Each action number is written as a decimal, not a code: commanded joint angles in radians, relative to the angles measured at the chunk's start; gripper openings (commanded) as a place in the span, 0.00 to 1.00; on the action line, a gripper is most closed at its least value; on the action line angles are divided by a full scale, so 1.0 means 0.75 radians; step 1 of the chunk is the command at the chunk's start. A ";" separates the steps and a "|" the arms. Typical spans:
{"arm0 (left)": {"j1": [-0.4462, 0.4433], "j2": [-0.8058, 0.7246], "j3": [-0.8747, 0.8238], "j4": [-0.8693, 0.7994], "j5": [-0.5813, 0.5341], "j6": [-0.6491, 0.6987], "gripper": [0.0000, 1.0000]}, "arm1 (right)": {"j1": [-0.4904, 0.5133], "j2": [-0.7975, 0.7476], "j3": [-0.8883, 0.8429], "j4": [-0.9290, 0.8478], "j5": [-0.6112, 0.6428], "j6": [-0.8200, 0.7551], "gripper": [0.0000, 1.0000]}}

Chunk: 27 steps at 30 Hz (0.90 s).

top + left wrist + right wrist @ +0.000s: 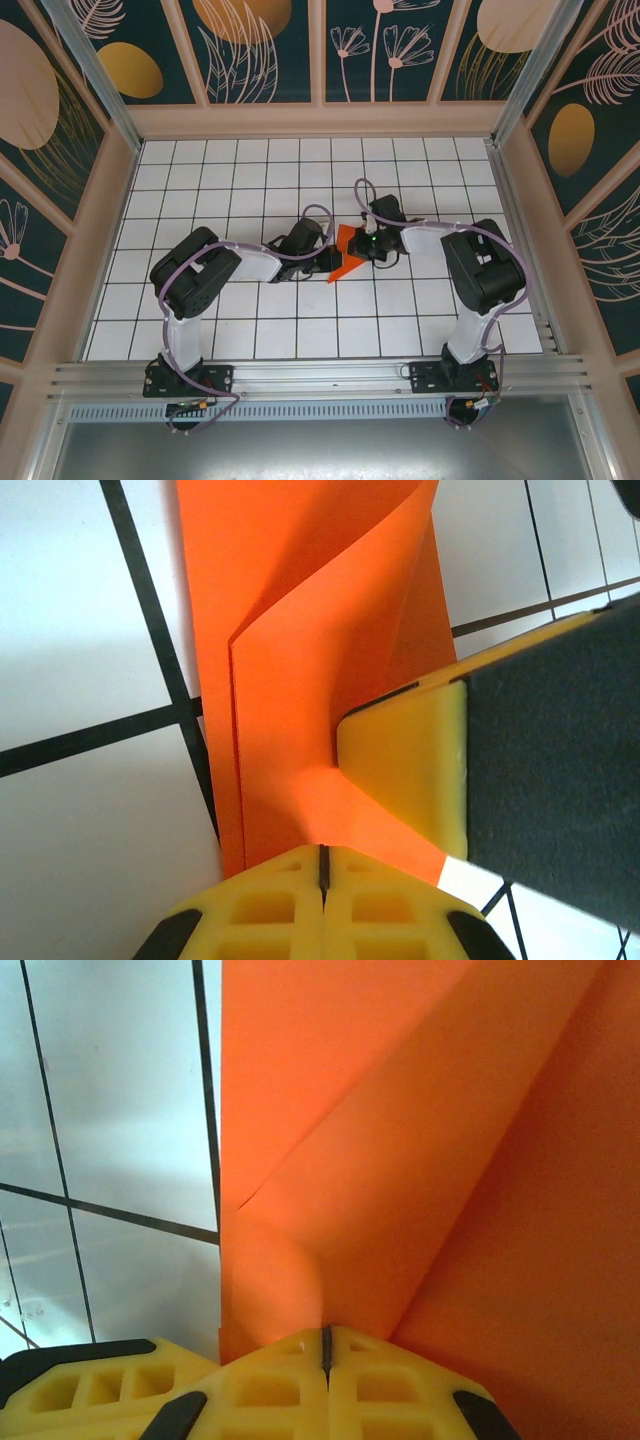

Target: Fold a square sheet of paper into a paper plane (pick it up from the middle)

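From above, the orange-red paper sheet (346, 257) showed as a small creased wedge between the two wrists, near the middle of the white grid table (250, 170). Both sets of fingertips were hidden under the arm bodies there, and the sheet's full outline could not be made out.

Up close, the left gripper (322, 864) had its yellow fingers pressed together, with the sheet pinched in the seam between them. The paper rose from there in two layers, one curling open toward the top, its upper end cut off by the frame. One finger (405, 770) of the right gripper (325, 1340) reached in from the right and touched the paper, its black body covering the sheet's far side. In its own camera the right gripper was likewise closed, nipping the paper where a diagonal crease met the fingers; the orange ran off the top and right edges.

Bare tiles lay open on every side of the paper, with the patterned walls (260, 40) and the near metal rail (320, 372) well apart from it.
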 commanded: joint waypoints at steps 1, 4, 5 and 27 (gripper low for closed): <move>-0.005 0.091 -0.090 -0.223 -0.030 0.033 0.00 | -0.089 0.059 0.033 0.009 0.068 -0.044 0.00; -0.005 0.090 -0.108 -0.219 -0.024 0.035 0.00 | -0.166 0.096 0.062 0.017 0.076 -0.049 0.00; -0.006 0.087 -0.113 -0.220 -0.025 0.037 0.00 | -0.190 0.099 0.075 0.021 0.076 -0.048 0.00; -0.003 0.100 -0.084 -0.238 -0.025 0.050 0.00 | -0.040 0.021 -0.007 0.178 -0.106 -0.046 0.00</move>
